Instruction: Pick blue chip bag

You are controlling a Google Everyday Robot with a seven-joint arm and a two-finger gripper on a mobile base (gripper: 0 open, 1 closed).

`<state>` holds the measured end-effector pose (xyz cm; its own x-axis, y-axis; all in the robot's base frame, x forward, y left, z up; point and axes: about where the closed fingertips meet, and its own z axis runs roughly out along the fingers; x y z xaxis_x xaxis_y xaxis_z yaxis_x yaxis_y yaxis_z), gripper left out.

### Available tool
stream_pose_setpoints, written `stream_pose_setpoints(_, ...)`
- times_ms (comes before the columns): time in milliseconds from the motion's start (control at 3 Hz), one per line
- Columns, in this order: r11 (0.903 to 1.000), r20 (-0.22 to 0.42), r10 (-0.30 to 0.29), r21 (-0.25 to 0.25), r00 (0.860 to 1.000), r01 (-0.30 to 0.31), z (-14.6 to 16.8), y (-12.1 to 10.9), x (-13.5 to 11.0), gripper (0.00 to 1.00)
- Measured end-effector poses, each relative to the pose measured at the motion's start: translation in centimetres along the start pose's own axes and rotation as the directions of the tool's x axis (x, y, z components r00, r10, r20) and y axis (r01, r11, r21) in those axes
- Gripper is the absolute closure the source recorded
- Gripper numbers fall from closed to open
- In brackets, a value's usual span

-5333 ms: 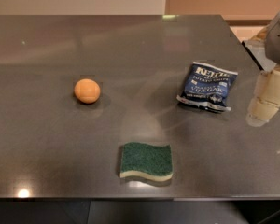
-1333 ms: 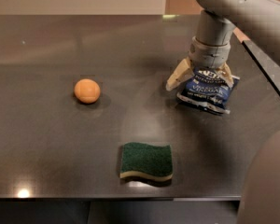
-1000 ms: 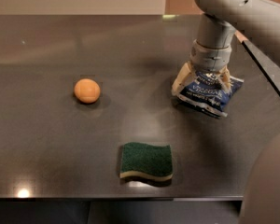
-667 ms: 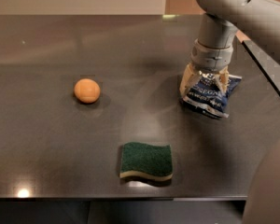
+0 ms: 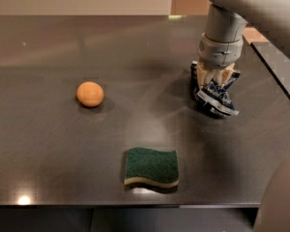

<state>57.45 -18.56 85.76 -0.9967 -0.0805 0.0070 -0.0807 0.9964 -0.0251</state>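
Note:
The blue chip bag is a crumpled navy bag with white edges at the right of the dark table. My gripper comes straight down onto it. Its cream fingers are pinched together on the bag's upper part, and the bag is bunched up between them. The bag's lower end still rests on the table or just above it. The arm's grey wrist hides the top of the bag.
An orange ball sits at the left middle. A green sponge lies near the front edge. The table's right edge and a gap run past the gripper. Part of the arm fills the lower right corner.
The gripper came in from the right, set its open fingers around the flat bag, then closed them. The bag went from flat to squeezed and bunched upright.

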Motion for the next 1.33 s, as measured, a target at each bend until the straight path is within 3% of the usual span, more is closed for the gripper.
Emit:
stream_pose_setpoints(333,0.9993,0.052,-0.027,0.028,0.998,0.026,-2.2,0.2,-0.5,1.00)
stream_pose_setpoints(667,0.9970,0.127,-0.064,0.053,0.990,0.057,-5.6,0.5,-0.6,1.00)
stream_pose_setpoints(1000,0.9934,0.212,-0.107,0.063,0.971,0.096,-9.5,0.7,-0.3,1.00)
stream_pose_setpoints(1333,0.9884,0.300,-0.150,0.069,0.942,0.135,-13.4,0.8,0.1,1.00)
